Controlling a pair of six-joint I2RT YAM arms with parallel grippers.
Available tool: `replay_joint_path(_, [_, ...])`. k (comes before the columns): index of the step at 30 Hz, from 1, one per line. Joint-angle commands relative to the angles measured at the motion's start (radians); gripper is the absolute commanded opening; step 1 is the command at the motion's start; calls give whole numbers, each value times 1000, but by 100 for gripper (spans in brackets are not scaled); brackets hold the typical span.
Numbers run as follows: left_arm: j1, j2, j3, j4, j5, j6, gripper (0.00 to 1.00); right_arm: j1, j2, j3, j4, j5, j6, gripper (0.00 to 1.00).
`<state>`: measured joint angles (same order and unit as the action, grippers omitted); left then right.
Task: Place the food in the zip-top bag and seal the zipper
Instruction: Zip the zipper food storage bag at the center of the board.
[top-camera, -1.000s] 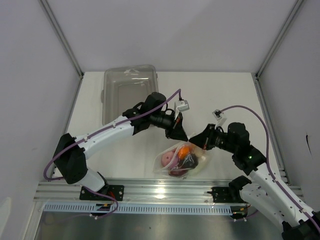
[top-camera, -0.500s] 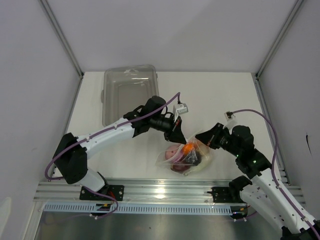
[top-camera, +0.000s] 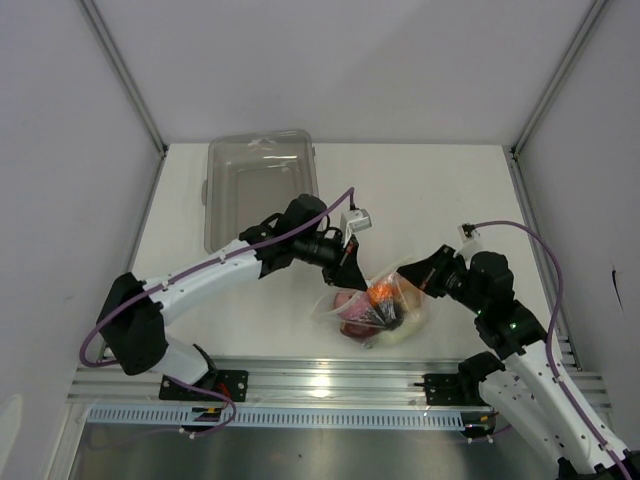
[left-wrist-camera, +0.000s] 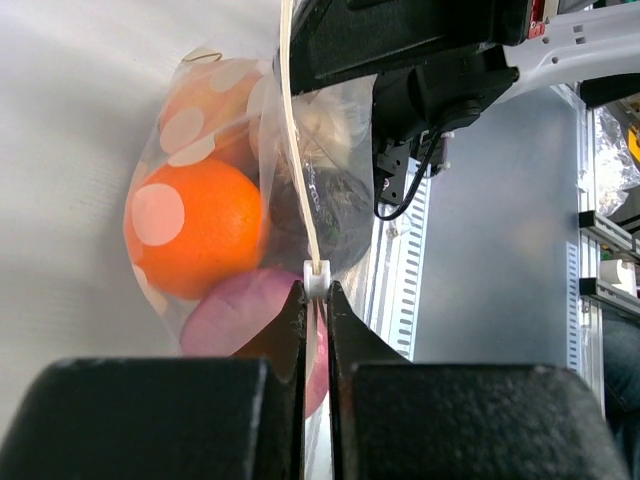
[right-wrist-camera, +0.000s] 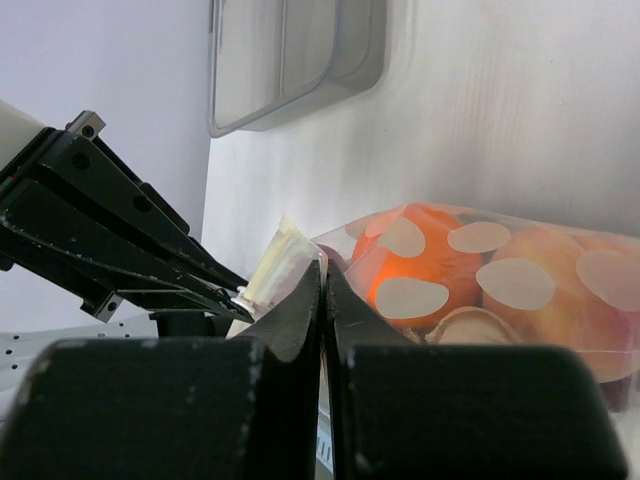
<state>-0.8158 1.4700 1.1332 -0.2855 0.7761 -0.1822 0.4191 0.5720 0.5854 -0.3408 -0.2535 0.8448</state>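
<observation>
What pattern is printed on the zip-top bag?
White round dots on clear plastic; the zip-top bag shows it best in the right wrist view.

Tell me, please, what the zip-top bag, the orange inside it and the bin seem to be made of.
The zip-top bag: thin clear plastic film, glossy and creased, with white printed dots. The orange: smooth and evenly coloured, likely moulded plastic, though foam is possible. The bin: rigid see-through plastic with a firm moulded rim.

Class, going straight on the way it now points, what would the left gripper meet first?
Probably the clear plastic zip-top bag just ahead; depth is unclear.
</observation>
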Motion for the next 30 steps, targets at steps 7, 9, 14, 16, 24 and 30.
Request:
replay_joint_path(7, [-5,-100,-41,-80,-8,18,1,-57,-18,8,5,46,-19,0])
replay_joint_path(9, [-3,-111,-52,-86,-12,21,1,-72,-21,8,2,40,-23,0])
replay_joint_path(14, [-2,-148,-67,-121,-29,29,1,-97,-26,7,2,11,-29,0])
replay_joint_path(16, [-2,-155,-73,-127,-32,33,1,-108,-18,5,19,-16,-42,0])
replay_joint_path(24, [-2,-136,-24,-165,-15,64,1,-102,98,126,5,-320,-217,33])
replay_joint_path(30, [-2,-126,-1,-227,-3,111,1,-100,133,350,-262,-181,-387,72])
